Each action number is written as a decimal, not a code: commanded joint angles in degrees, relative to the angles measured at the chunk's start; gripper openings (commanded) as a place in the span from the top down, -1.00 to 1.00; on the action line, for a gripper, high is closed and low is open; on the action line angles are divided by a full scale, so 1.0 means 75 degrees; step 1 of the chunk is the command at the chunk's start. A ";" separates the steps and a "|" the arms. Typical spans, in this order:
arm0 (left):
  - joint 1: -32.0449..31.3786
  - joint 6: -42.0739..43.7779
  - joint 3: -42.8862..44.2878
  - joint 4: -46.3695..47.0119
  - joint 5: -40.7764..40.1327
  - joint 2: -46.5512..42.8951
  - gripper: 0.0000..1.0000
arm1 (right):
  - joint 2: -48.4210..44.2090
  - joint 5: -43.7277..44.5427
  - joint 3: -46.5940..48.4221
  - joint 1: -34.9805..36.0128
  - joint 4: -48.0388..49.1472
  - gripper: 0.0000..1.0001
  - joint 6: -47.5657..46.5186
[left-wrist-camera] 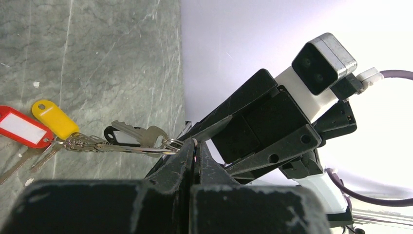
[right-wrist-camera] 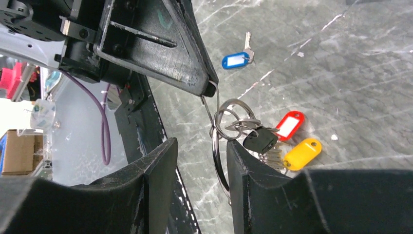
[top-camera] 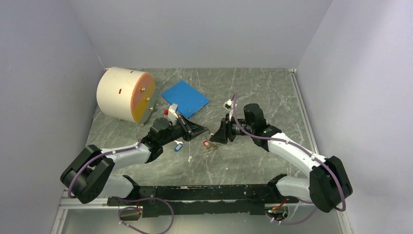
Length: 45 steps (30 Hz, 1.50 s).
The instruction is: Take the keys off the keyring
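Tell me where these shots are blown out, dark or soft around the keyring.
Left wrist view: right half blown out white, left gripper near-black and soft, keys sharp. Right wrist view: keyring crisp, right gripper in front dark and blurred, left edge overexposed. Top view: even light, soft shadows, no glare, keys tiny.

No text reading legibly anywhere, red key tag (left-wrist-camera: 24, 127) lying at nine o'clock in the left wrist view and showing a blank white insert, blue key tag (right-wrist-camera: 235, 60) lying at twelve o'clock in the right wrist view, its white insert looking blank too
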 commanded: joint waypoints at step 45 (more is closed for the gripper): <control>-0.0109 -0.0182 -0.0067 0.0456 -0.0254 -0.0404 0.95 | 0.0313 0.0150 -0.0056 0.0140 0.1513 0.53 0.0168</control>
